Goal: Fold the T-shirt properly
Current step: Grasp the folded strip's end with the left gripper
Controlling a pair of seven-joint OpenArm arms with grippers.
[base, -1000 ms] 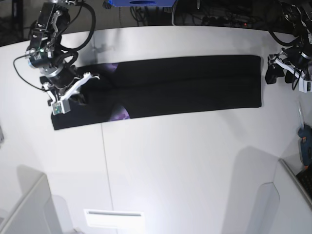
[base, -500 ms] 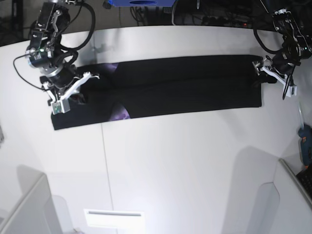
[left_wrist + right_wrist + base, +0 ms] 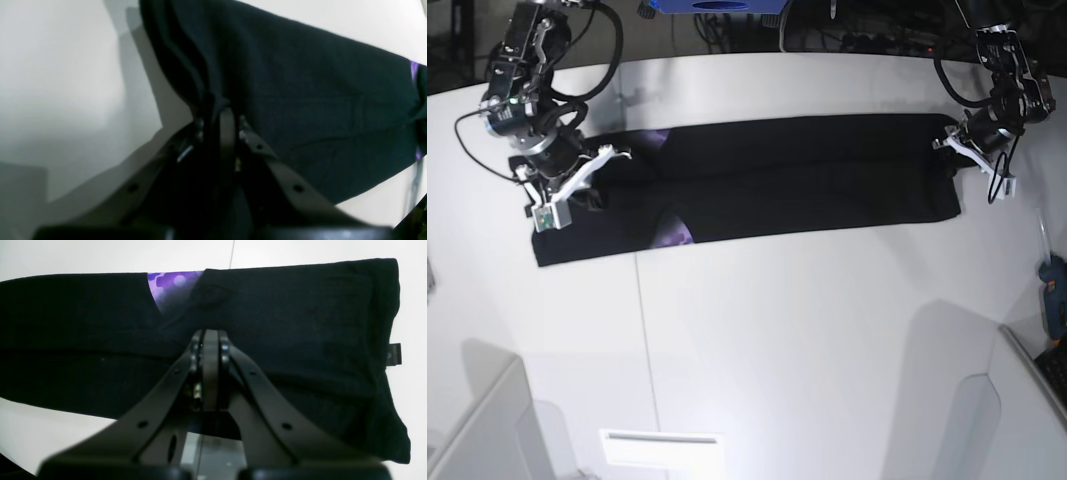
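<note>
Black T-shirt (image 3: 797,180) folded into a long band along the tabletop's (image 3: 807,340) far edge, left gripper (image 3: 220,110) pinched on its end hem, right gripper (image 3: 210,340) closed, empty above the opposite end's cloth.

Folded T-shirt (image 3: 797,175) spans the table (image 3: 807,330), a claw at each end.

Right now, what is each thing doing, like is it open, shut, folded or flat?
T-shirt: folded into a long band, flat on the table, a bit of purple print showing.
Left pincer: shut on the T-shirt's edge.
Right pincer: shut and empty above the T-shirt near the purple print.
Table: white, holding the T-shirt.
</note>
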